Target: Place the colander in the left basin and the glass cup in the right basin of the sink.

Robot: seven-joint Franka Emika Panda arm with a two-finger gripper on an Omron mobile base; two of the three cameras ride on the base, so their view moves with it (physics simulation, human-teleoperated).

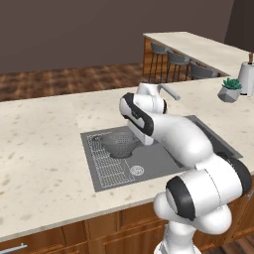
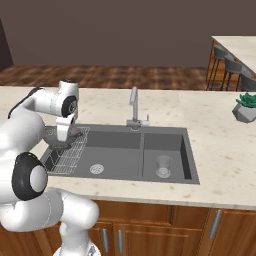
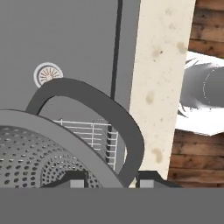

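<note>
- Hand view looks down past the gripper: its two dark tips stand either side of the rim of the colander, close beside the loop handle, jaws partly closed and pinching that rim.
- The colander is held in the air above the left basin of the sink, over the wire rack, toward the basin's back left corner.
- The glass stands upright in the right basin, near its front edge by the drain, mouth up, well apart from the colander.
- I judge the colander to be light and stiff, thin metal mesh; the smooth rim may slip, so the rim beside a handle is the sensible hold.
- It is round, with no real long axis; the line through its two handles is the only direction it has. Its bowl opens upward.
- The glass is likely fragile and slick.
- The tap rises at the sink's back edge, over the divider.
</note>
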